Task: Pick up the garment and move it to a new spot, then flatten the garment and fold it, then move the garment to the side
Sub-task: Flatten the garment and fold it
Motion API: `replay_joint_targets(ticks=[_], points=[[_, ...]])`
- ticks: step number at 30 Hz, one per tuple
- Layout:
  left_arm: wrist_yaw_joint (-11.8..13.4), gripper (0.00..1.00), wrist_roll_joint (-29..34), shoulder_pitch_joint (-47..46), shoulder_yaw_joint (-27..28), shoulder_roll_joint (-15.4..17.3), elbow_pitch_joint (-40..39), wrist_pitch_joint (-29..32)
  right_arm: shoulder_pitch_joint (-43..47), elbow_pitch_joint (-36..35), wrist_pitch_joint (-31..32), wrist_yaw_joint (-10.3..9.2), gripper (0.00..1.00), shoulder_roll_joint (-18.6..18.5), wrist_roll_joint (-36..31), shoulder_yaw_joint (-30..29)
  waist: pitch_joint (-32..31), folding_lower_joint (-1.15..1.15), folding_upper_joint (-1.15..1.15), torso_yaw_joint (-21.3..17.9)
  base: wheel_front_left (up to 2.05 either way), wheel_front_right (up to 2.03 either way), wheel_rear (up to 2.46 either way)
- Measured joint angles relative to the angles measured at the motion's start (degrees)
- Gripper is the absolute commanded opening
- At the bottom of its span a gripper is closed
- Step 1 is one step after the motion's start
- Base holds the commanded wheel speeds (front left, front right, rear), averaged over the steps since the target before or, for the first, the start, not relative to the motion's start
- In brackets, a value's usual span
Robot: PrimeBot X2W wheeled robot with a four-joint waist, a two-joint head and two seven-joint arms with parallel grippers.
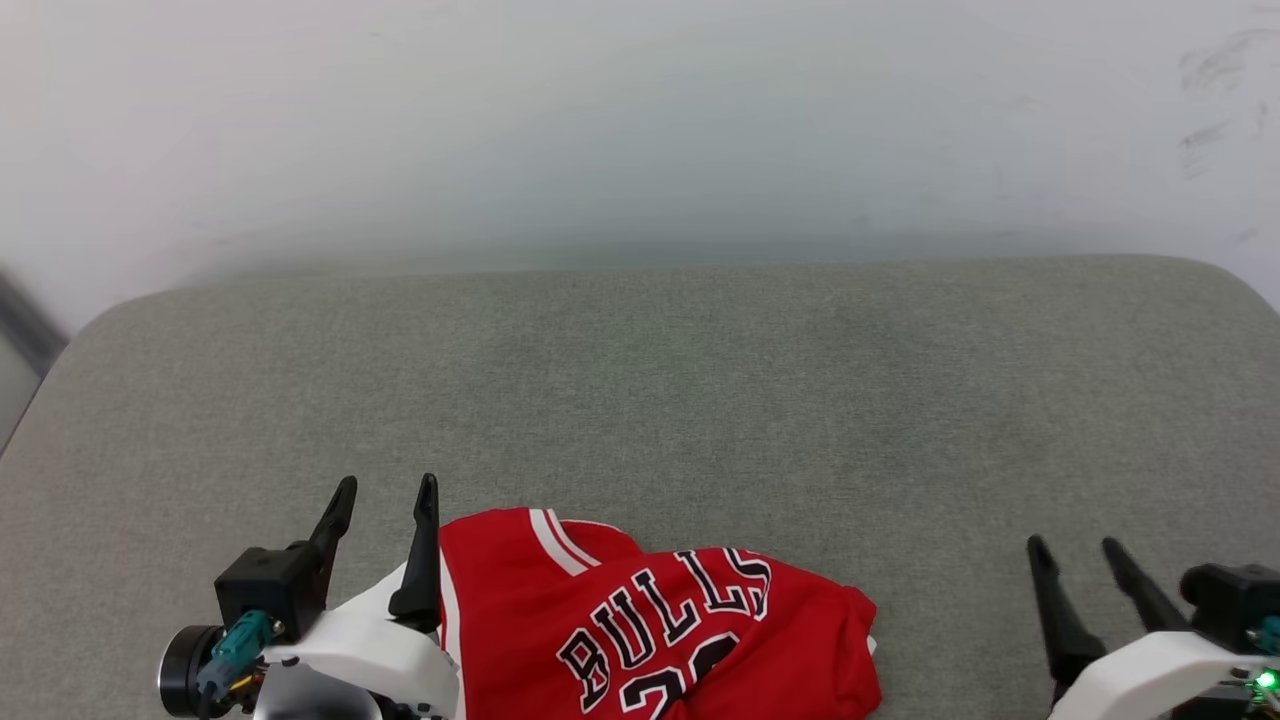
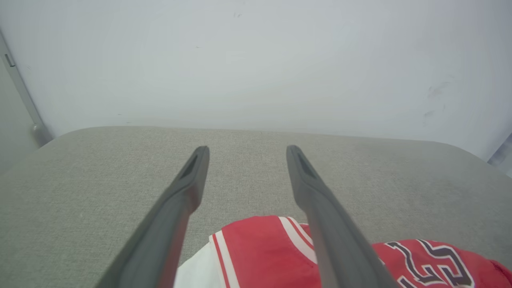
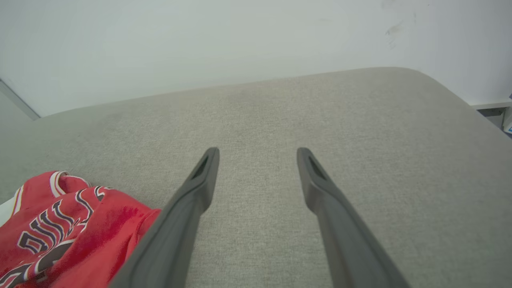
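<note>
While both arms sit along the bottom edge of the head view, we read the left gripper (image 1: 387, 484) at lower left as wide open: 2 dark fingers well apart, bare grey padded surface (image 1: 700, 380) between the tips, nothing held. Its inner finger (image 1: 422, 550) runs along the left edge of the garment (image 1: 650, 630); we cannot tell whether it touches the fabric. The right gripper (image 1: 1075, 545) at lower right is also spread wide and empty, fingers pointing up the frame, well apart from the garment's right edge.

We see the garment lying crumpled, front up, at bottom centre of the head view, on the grey padded surface, cut off by the bottom edge. Red body, black white-outlined "BULLS" running diagonally, digits below it cropped. Red-white striped trim shows near its upper left corner.

Left wrist view: garment at bottom centre, below the fingers, with the right-hand finger crossing in front of it and a white fabric patch at its lower left.

Right wrist view: garment at lower left, its edge partly hidden behind the left-hand finger; grey surface between the 2 tips.

Pale wall (image 1: 640, 120) rises behind the surface across the top of the head view, with dark scuff marks (image 1: 1210, 70) at upper right.
</note>
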Motion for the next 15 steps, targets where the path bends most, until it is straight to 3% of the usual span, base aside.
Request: replay_joint_targets(ticks=[4,11,15], points=[[1.2,1.0,0.7,1.0,-0.2,0.0,-2.6,-0.1,-0.4,0.3,9.1,0.0,1.0,-1.1,2.1,3.6,0.5,0.0,0.0,0.9,0.0,0.0,0.0],[1.5,1.0,0.9,0.8,-0.6,-0.3,-4.5,0.1,-5.7,1.0,26.9,0.0,1.0,-7.9,8.8,11.9,2.5,0.0,0.0,2.9,0.0,0.0,0.0],[1.5,1.0,1.1,-0.5,-0.8,-0.8,-4.6,-0.3,-10.3,1.6,32.6,0.0,1.0,-11.5,12.0,16.6,4.4,0.01,0.0,4.2,0.0,0.0,0.0]])
